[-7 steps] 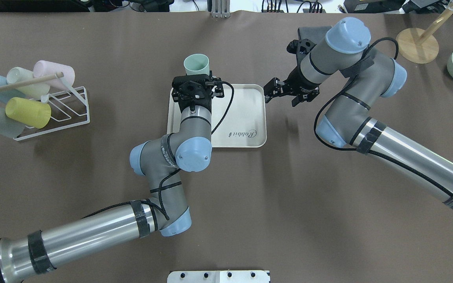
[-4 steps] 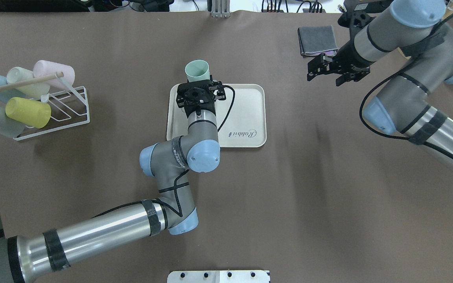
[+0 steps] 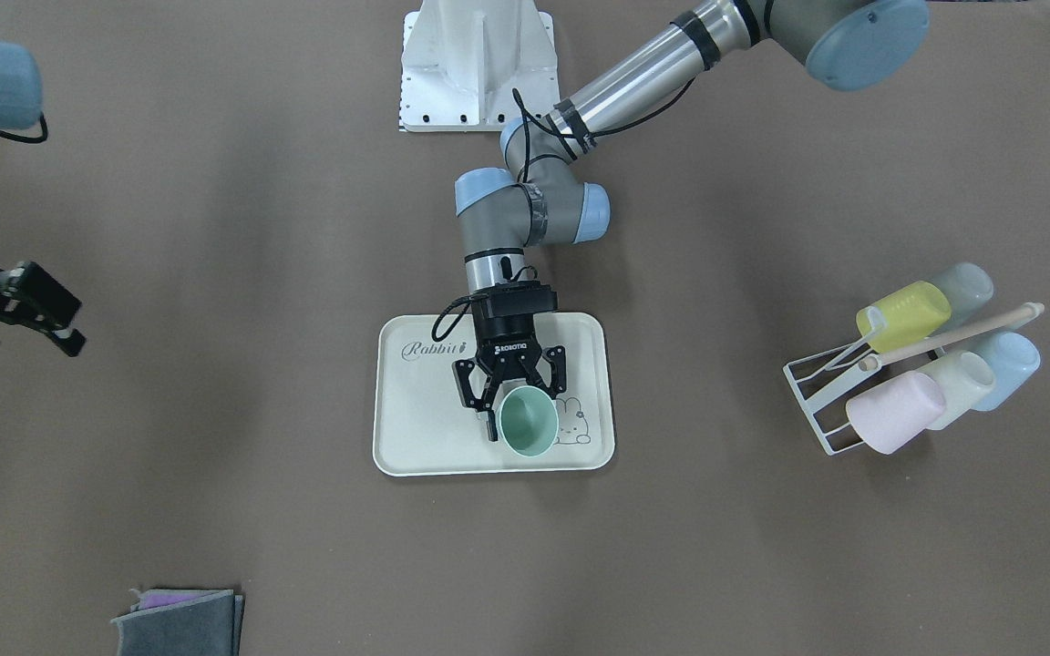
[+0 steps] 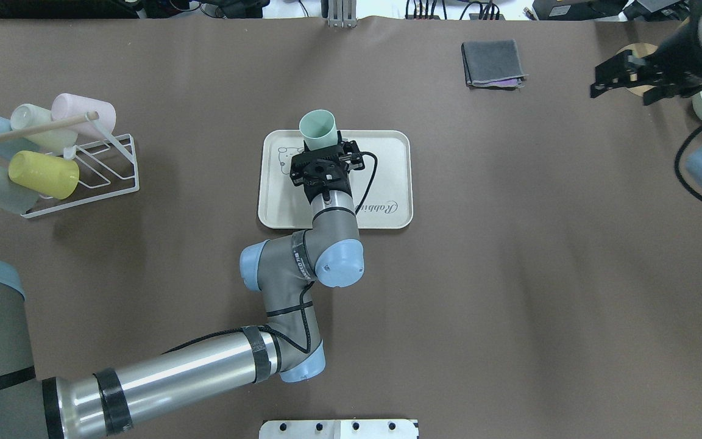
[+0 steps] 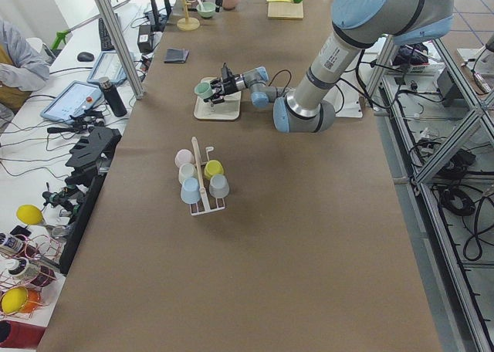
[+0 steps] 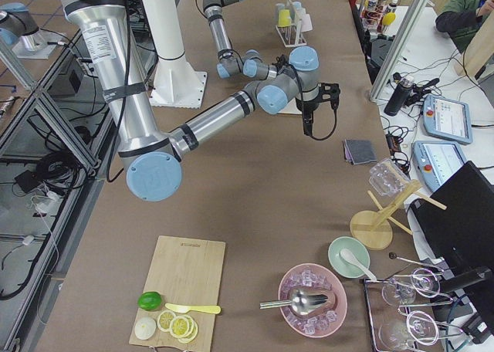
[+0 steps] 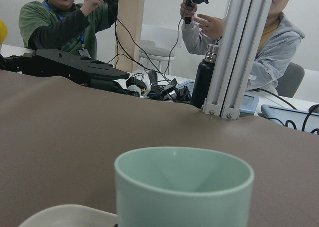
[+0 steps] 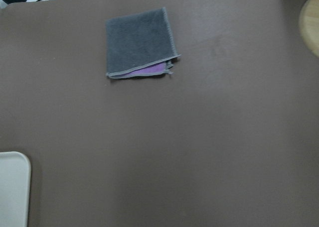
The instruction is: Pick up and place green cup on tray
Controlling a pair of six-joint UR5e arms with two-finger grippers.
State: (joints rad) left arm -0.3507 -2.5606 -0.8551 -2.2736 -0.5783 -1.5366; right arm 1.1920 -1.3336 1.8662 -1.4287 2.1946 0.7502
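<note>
I find the left gripper (image 3: 519,412) clamped on the green cup (image 3: 527,424), one finger (image 3: 490,421) on the cup's outer wall, the other hidden behind it. In the front-facing view the cup sits over the lower centre of the tray (image 3: 416,446), just beside the bunny drawing, mouth up. The left wrist view shows its rim level, with a curve of tray rim at the lower left of that frame. I cannot tell whether the cup's base touches the tray or hangs just above it. In the overhead view the cup's mouth overlaps the tray's far rim, above the gripper body.

The right gripper (image 4: 622,91) is at the upper right of the overhead frame, well apart from the tray, jaws spread and holding nothing. Its wrist camera looks down on a folded grey cloth (image 8: 139,43) with a purple layer showing at one edge, and on a corner of the tray at the lower left.

A wire rack (image 4: 113,161) holding pastel cups lies at the left of the overhead frame.
</note>
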